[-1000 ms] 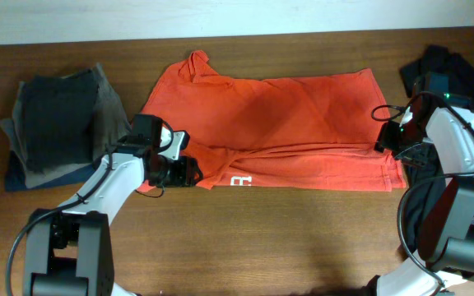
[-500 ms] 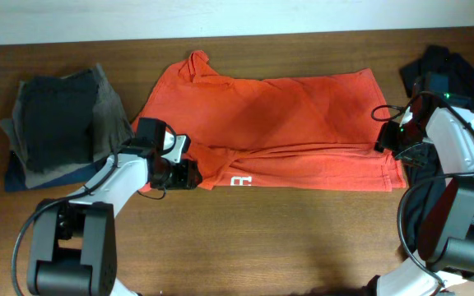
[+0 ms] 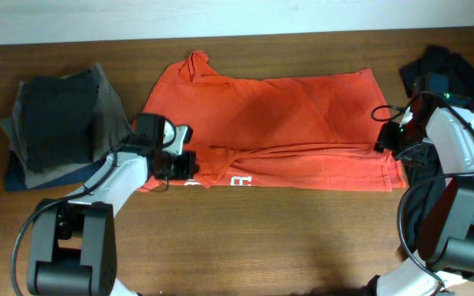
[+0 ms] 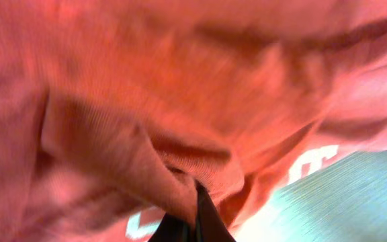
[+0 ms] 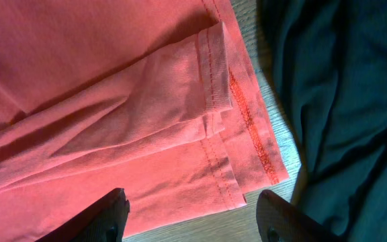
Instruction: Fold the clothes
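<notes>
The red-orange T-shirt (image 3: 286, 123) lies partly folded and rumpled on the desk (image 3: 303, 238). The left tool (image 3: 186, 163) is clamped on a thin pinch at its 8 o'clock edge (perhaps one layer only), so a lift may slip or bunch it. The right tool (image 5: 190, 215), apart over the 4 o'clock hem, holds nothing.

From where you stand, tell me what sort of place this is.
Probably a laundry-folding workstation: a wooden table, an orange T-shirt lying partly folded and rumpled across it, and a stack of folded dark clothes at its left end.
</notes>
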{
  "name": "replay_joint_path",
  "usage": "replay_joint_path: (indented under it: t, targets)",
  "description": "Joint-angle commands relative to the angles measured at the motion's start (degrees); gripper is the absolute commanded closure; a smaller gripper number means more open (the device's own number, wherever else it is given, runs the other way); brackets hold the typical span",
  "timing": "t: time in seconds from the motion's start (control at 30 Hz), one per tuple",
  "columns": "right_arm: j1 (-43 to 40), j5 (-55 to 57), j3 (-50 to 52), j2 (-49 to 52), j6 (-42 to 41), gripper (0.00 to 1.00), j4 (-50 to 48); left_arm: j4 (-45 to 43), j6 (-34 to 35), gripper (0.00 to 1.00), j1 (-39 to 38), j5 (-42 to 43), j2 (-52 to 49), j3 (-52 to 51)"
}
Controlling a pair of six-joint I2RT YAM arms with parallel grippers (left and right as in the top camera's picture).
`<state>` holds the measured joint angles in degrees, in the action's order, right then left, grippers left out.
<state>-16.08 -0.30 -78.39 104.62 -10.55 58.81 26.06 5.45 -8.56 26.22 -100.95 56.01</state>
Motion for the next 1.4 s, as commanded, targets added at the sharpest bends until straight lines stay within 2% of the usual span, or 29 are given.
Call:
replay_joint_path:
  t: [0.0,0.17,0.37,0.47,0.6,0.73,0.87,0.97,1.07,1.17,1.37]
  targets:
    - [0.3,0.6,0.4,-1.0,-0.4,0.34,0.2,-3.9,-1.0,1.0,0.2,2.7,3.2,8.1]
    - [0.3,0.6,0.4,-1.0,-0.4,0.34,0.4,-7.0,-0.9,0.99,0.1,-2.9,3.7,13.3]
    - [0.3,0.5,0.4,-1.0,-0.4,0.34,0.3,-1.7,-1.0,0.98,0.0,-3.5,2.1,13.2]
    - [0.3,0.5,0.4,-1.0,-0.4,0.34,0.4,-0.2,-1.0,0.88,0.0,-3.6,0.7,13.2]
    - [0.3,0.5,0.4,-1.0,-0.4,0.34,0.7,0.2,-1.0,0.8,0.0,-6.5,-0.8,13.2]
    - [0.3,0.6,0.4,-1.0,-0.4,0.34,0.6,3.3,-1.0,0.79,0.0,-8.7,-0.9,13.2]
    - [0.3,1.0,0.4,-1.0,-0.2,0.33,0.6,10.7,-1.0,0.79,0.0,-9.6,-0.9,13.2]
    - [0.3,1.0,0.4,-1.0,-0.2,0.29,0.6,16.0,-1.0,0.79,0.0,-10.1,-0.9,13.2]
    - [0.3,2.7,0.4,-1.0,-0.2,0.28,0.7,19.6,-1.0,0.79,0.0,-14.2,-1.0,13.2]
    - [0.3,6.8,0.4,-1.0,-0.2,0.28,1.5,20.5,-1.0,0.79,0.0,-17.6,-1.1,12.1]
    - [0.3,6.7,0.4,-0.7,-0.1,0.28,0.7,17.5,-1.0,0.79,0.0,-18.1,-1.8,9.2]
